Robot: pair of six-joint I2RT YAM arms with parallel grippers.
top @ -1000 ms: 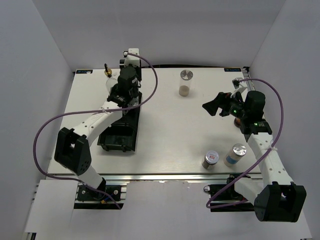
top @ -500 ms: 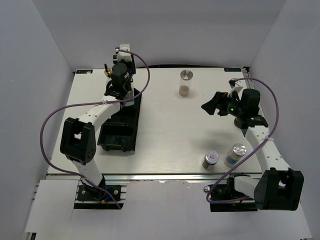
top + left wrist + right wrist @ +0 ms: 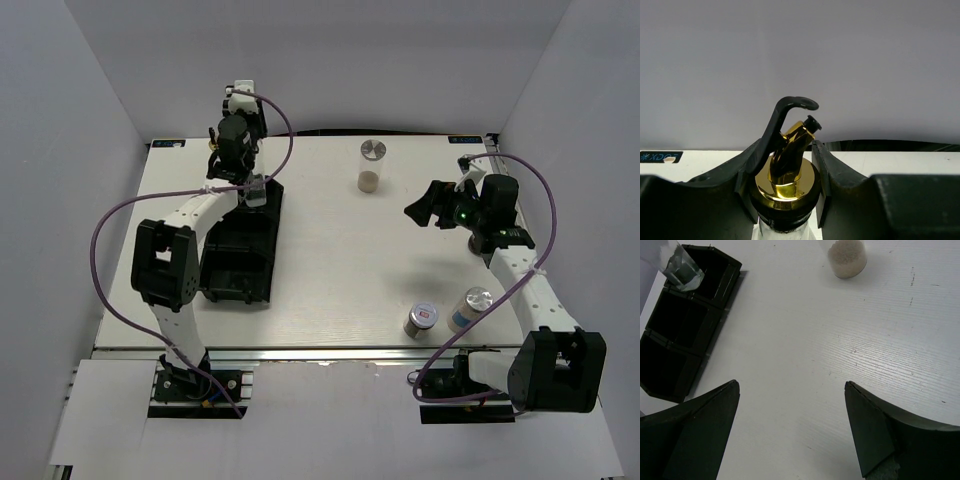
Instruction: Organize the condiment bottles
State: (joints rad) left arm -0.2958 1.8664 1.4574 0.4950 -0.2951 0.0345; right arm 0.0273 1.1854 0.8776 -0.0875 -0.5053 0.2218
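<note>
White wood-grain tabletop (image 3: pixel 320 270) between pale grey walls (image 3: pixel 90 90); the black tray (image 3: pixel 238 262) sits left with one clear glass bottle (image 3: pixel 682 271) in its far compartment. My left gripper (image 3: pixel 788 150) holds that gold-top bottle (image 3: pixel 786 175), my right gripper (image 3: pixel 791 385) hangs spread wide. The beige shaker (image 3: pixel 370 170) stands far centre, red-label shaker (image 3: pixel 421 319) and blue-white shaker (image 3: pixel 470 308) together front right.

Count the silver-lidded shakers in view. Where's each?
3. Clear silver-lidded shaker with beige contents: far centre, standing alone. Silver-lidded shaker with red label and silver-lidded blue-white shaker: side by side, near right. Others may be hidden.
</note>
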